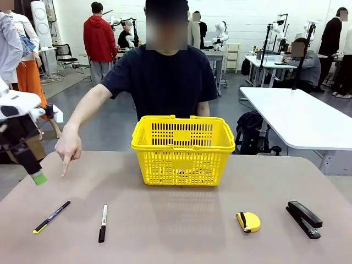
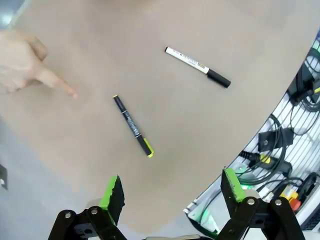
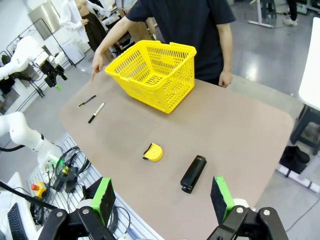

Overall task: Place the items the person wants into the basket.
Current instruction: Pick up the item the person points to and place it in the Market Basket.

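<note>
The person's hand (image 1: 68, 151) points a finger down at the table's left side, close to the thin black pen (image 1: 51, 216) with its yellow-green end. The black-and-white marker (image 1: 103, 223) lies just right of the pen. In the left wrist view, my left gripper (image 2: 172, 190) hangs open above the table edge, with the pen (image 2: 133, 125) and marker (image 2: 197, 66) ahead and the pointing hand (image 2: 30, 65) at the left. The yellow basket (image 1: 183, 148) stands mid-table before the person. My right gripper (image 3: 162, 197) is open, high over the near right corner. The utility knife is hidden.
A yellow tape measure (image 1: 248, 221) and a black stapler (image 1: 303, 218) lie at the front right. My left arm (image 1: 22, 132) hovers off the table's left edge. Cables and equipment (image 2: 280, 150) sit along the near edge. A white table (image 1: 302, 118) stands behind on the right.
</note>
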Tool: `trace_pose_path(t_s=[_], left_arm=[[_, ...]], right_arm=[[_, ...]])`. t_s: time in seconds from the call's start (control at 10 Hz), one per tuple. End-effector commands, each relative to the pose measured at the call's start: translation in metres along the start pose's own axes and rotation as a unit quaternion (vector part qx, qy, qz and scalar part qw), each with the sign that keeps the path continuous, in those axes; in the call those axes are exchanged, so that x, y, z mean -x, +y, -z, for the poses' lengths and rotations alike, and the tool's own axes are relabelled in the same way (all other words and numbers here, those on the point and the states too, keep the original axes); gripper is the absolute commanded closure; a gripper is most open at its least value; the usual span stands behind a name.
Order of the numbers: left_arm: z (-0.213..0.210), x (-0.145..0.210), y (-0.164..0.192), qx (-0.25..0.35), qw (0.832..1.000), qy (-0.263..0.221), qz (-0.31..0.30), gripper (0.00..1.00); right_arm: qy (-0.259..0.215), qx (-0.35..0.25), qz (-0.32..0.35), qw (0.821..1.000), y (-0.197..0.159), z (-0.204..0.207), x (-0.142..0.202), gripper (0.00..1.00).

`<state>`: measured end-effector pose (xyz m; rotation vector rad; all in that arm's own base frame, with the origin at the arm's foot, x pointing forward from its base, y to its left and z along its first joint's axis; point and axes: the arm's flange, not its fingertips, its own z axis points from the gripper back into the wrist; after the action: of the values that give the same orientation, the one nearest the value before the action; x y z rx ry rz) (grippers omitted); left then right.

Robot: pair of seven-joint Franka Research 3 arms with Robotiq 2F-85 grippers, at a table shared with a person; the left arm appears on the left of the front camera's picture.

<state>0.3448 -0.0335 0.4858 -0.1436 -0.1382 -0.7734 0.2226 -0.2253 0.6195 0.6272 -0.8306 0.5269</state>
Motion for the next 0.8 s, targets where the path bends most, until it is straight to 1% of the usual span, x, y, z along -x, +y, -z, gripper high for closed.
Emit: trace_pose_path(t_s=[0.0,0.1,0.2,0.3,0.7], left_arm=[[0.0153,-0.0072,0.0111,0.002,1.0,0.025,-0.015,0.0],[0.025,-0.0057,0.0099,-0.007,1.0,0.026,-0.017,0.0],[0.024,-0.0063,0.0121,-0.026,1.0,0.014,-0.006,0.0],[0.0221,-0.0065,0.0064,0.009,1.0,0.02,-0.012,0.0],[0.0242,-0.0069,0.0099,0.008,1.0,0.017,-0.004,0.0]], right_arm=[[-0.016,-0.011,-0.005,1.0,-0.0007,0.0002,-0.0029,0.0],[-0.016,-0.011,-0.005,1.0,-0.0007,0.0002,-0.0029,0.0],[-0.016,-0.011,-0.005,1.0,-0.0007,0.0002,-0.0029,0.0],[-0.016,-0.011,-0.005,1.0,-0.0007,0.0002,-0.0029,0.0],[-0.016,-0.011,-0.005,1.0,-0.0007,0.0002,-0.0029,0.0]])
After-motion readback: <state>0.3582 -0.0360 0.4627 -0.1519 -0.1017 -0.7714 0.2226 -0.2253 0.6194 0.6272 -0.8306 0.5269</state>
